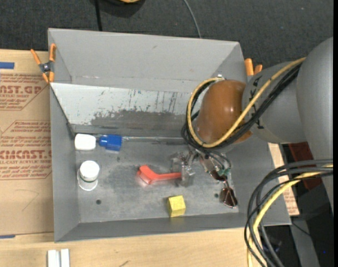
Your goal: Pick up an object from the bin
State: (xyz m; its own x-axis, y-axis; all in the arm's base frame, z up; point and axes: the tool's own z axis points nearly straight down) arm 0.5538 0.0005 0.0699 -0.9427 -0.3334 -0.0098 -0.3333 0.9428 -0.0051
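Observation:
My gripper (186, 169) is low over the bin floor, right of centre, its fingers at the right end of a red flat tool-like piece (155, 176) that lies with its wider head to the left. The handle end of that red piece reaches in at the fingertips; whether it is pinched is unclear. A yellow cube (176, 205) lies just below and slightly left of the gripper, near the bin's front wall. A small dark reddish object (229, 197) rests to the lower right of the gripper.
On the left side lie a white block (85, 142), a blue cap-like piece (110, 143) beside it, and a small white-capped jar (88, 174). The arm's brown cover and looping cables hang above the bin's right part.

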